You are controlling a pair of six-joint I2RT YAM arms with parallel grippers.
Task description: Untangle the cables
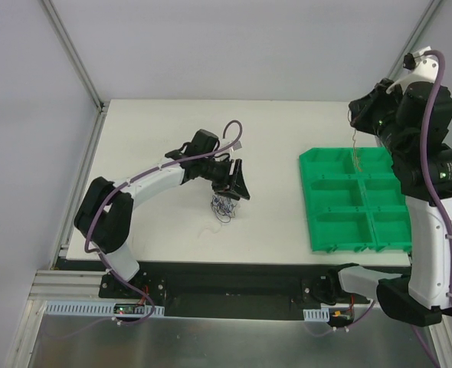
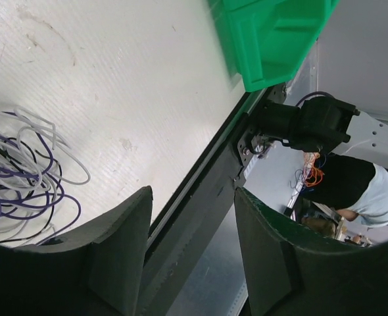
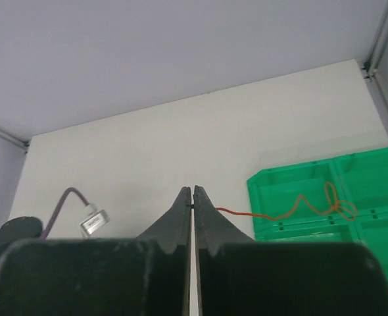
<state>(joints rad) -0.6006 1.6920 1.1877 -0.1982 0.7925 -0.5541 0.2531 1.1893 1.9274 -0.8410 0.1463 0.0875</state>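
Observation:
A small loopy knot of cables (image 1: 224,207), purple, black and whitish, lies on the white table near its middle. My left gripper (image 1: 237,188) hovers just above and right of the knot. In the left wrist view the knot (image 2: 23,178) lies to the left of my left gripper (image 2: 191,191), whose jaws stand apart with nothing between them. My right gripper (image 1: 355,119) is raised high over the tray's far edge, shut on a thin red-orange cable (image 1: 355,153). That cable (image 3: 279,214) runs from the shut tips of my right gripper (image 3: 193,191) down into a far compartment.
A green tray (image 1: 306,192) with several compartments sits at the right of the table, also seen as the green tray (image 3: 292,174) and the green tray (image 2: 273,39). A thick purple arm cable (image 1: 234,130) arches behind the left wrist. A faint whitish strand (image 1: 209,228) lies left of the knot.

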